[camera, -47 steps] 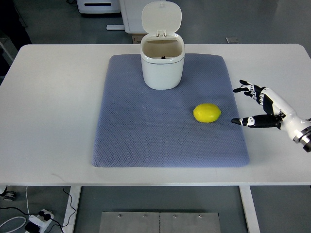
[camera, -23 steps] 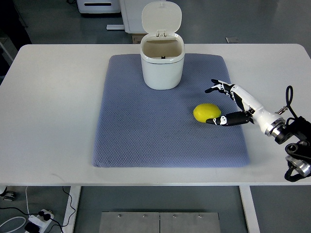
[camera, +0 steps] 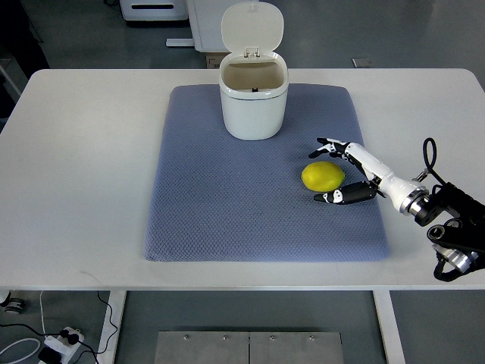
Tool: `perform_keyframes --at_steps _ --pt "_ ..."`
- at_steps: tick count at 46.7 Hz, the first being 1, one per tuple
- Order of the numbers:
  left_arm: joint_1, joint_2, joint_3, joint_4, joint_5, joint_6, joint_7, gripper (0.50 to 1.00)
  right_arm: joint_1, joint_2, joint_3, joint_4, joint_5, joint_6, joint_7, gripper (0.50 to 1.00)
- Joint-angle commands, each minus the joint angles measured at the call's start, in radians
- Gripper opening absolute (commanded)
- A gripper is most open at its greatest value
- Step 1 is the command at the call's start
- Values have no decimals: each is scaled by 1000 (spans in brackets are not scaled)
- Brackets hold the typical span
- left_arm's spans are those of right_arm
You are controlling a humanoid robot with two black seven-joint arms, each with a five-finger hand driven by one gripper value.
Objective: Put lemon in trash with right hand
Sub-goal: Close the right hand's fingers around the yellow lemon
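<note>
A yellow lemon (camera: 322,176) lies on the blue-grey mat (camera: 227,197), right of centre. Behind it stands a white trash bin (camera: 253,97) with its lid flipped up and its mouth showing. My right hand (camera: 330,171) reaches in from the right edge with fingers spread. Its upper fingers (camera: 327,144) sit just behind the lemon and the thumb (camera: 337,198) lies just in front of it, so the hand brackets the fruit's right side without closing on it. The left hand does not show.
The mat lies on a white table (camera: 76,152) whose edges run near the picture's borders. Black cables and the wrist joint (camera: 447,220) trail at the right edge. Floor and a power strip (camera: 57,341) show below the table.
My right hand has moved left across the mat, from well clear of the lemon to around its right side. The lemon and bin have not moved.
</note>
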Motion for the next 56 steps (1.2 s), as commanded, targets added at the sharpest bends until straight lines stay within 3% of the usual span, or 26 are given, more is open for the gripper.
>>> perform_keyframes --at_steps 1,8,13,20,24,30,36,42,56 --pt "1 0 0 0 0 0 0 1000 1 12 -7 -16 0 0 0 935" --pt "1 0 0 0 0 0 0 1000 4 15 -10 -28 0 0 -4 933" --pt "1 0 0 0 0 0 0 1000 8 28 -21 -37 0 0 -4 901" --pt "-1 0 0 0 0 0 0 1000 24 31 -53 -40 0 0 -4 791" --pt "-1 0 0 0 0 0 0 1000 25 38 -64 -43 1 0 -4 755" --pt "-1 0 0 0 0 0 0 1000 25 41 -65 -43 1 0 -4 617" --pt "1 0 0 0 0 0 0 1000 31 41 -65 -43 5 0 -4 542" --pt "-1 0 0 0 0 0 0 1000 33 40 -65 -43 21 0 -4 502" --pt "-1 0 0 0 0 0 0 1000 48 23 -62 -40 35 2 3 502"
